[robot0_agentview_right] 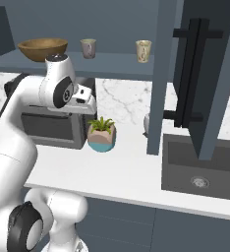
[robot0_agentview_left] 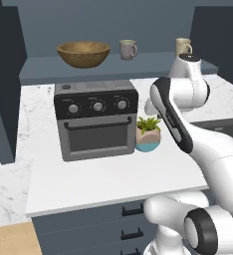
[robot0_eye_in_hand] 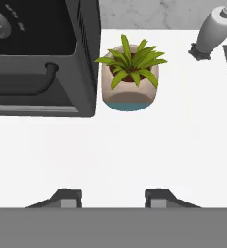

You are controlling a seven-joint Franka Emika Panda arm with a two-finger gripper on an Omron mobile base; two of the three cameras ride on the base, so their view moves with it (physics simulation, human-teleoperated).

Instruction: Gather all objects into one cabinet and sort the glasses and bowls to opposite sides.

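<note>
Brown wood marks the wide bowl point(robot0_agentview_left: 83, 54), which sits at the left end of the open cabinet shelf point(robot0_agentview_left: 44, 68) above the counter. To its right on the same shelf stands the greyish-pink mug point(robot0_agentview_left: 127, 49), and further right the beige mug point(robot0_agentview_left: 183, 47), partly hidden behind the arm in the left base view; the right base view shows it clear. No writing or brand can be read on any of them; the marks on the mugs are too small to make out.

On the white counter point(robot0_agentview_left: 113, 184) below sits a dark toaster oven point(robot0_agentview_left: 96, 119) with three knobs and a bar handle. Just beside its right side stands a small plant pot point(robot0_eye_in_hand: 130, 80), pink above and teal at the base, with green leaves.

The hand view looks down on the counter and shows the gripper point(robot0_eye_in_hand: 113, 198) released, its two fingertips apart with nothing between them, over bare counter nearer than the pot. It also shows a grey soap dispenser point(robot0_eye_in_hand: 213, 30) to the far right.

The right base view adds a dark sink point(robot0_agentview_right: 200, 172) and an open cabinet door point(robot0_agentview_right: 200, 74) with a black handle.
</note>
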